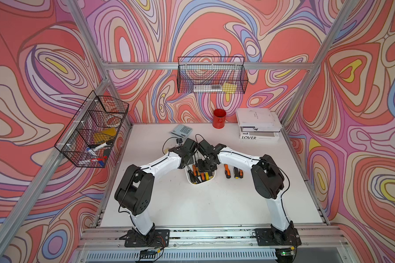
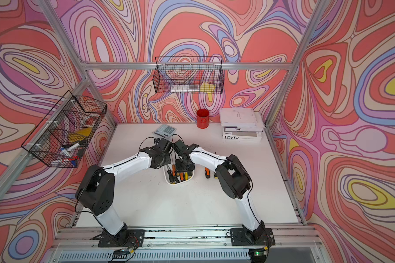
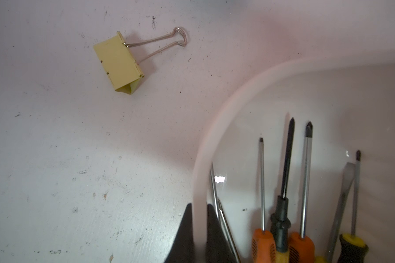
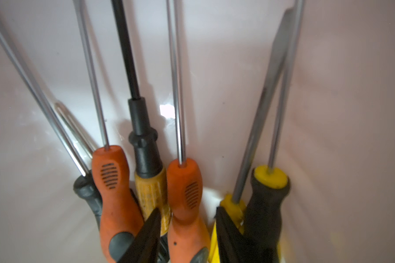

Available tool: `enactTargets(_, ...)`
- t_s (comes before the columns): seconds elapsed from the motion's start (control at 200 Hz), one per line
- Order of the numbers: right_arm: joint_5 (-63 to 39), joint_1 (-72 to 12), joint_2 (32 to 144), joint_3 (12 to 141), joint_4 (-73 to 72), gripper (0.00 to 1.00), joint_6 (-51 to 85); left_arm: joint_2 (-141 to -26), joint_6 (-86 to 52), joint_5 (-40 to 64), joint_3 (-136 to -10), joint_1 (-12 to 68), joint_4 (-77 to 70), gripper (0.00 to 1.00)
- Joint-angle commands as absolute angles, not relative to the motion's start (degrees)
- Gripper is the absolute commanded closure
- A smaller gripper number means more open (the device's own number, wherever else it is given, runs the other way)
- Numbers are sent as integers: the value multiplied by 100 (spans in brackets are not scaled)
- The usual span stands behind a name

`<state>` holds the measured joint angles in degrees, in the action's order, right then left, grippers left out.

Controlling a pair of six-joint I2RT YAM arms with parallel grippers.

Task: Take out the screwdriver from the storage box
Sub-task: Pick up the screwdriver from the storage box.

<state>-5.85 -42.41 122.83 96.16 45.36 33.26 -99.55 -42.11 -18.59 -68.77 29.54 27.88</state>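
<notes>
The left tool (image 3: 198, 206) is shut on the rim of the box (image 3: 217, 113), I think to keep it steady, while the right tool (image 4: 187, 207), half open and holding nothing, has a finger on each side of the orange screwdriver (image 4: 185, 182) lying inside the box.

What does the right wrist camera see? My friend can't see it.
The right pincer straddles an orange-handled screwdriver lying in the white storage box. Other screwdrivers with orange, yellow and black handles lie alongside it.

Left hand (image 3: 198, 206) pinched tight; right hand (image 4: 187, 208) parted, pointing down.
</notes>
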Motion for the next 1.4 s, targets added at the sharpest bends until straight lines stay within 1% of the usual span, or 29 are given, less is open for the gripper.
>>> enactTargets(0.0,328,-4228,12538,9499,4848,62,3497,-9756,-4148,-2039,-6964,2976,2908,100)
enactTargets(0.1,405,-4236,12427,9447,4736,67,3571,-9773,-4153,-2040,-6944,2973,2904,100)
enactTargets(0.16,444,-4236,12412,9439,4713,72,3640,-9782,-4166,-2026,-6944,2971,2896,100)
enactTargets(0.215,408,-4236,12408,9413,4647,71,3649,-9782,-4175,-2021,-6945,2977,2900,100)
enactTargets(0.3,267,-4231,12533,9490,4683,68,3640,-9768,-4176,-2013,-6942,2973,2889,100)
enactTargets(0.406,167,-4258,12653,9485,4595,57,3690,-9757,-4175,-2013,-6952,2977,2889,100)
enactTargets(0.481,97,-4270,12779,9507,4599,53,3710,-9749,-4173,-2030,-6944,2979,2902,100)
enactTargets(0.541,92,-4279,12910,9586,4696,53,3694,-9756,-4166,-2030,-6943,2971,2895,100)
enactTargets(0.586,114,-4287,12967,9614,4735,57,3681,-9756,-4166,-2022,-6943,2974,2896,100)
enactTargets(0.656,127,-4288,12949,9542,4708,67,3682,-9756,-4166,-2030,-6944,2972,2909,100)
enactTargets(0.821,230,-4286,12599,9306,4476,88,3740,-9765,-4157,-2065,-6930,2978,2914,100)
enactTargets(0.936,304,-4279,12301,9213,4311,100,3759,-9767,-4175,-2064,-6930,2972,2913,100)
enactTargets(1.227,513,-4280,11421,9035,3875,100,3683,-9799,-4175,-2127,-6935,2973,2945,100)
enactTargets(1.392,475,-4238,11048,9163,3887,100,3602,-9883,-4166,-2127,-6981,2978,2979,100)
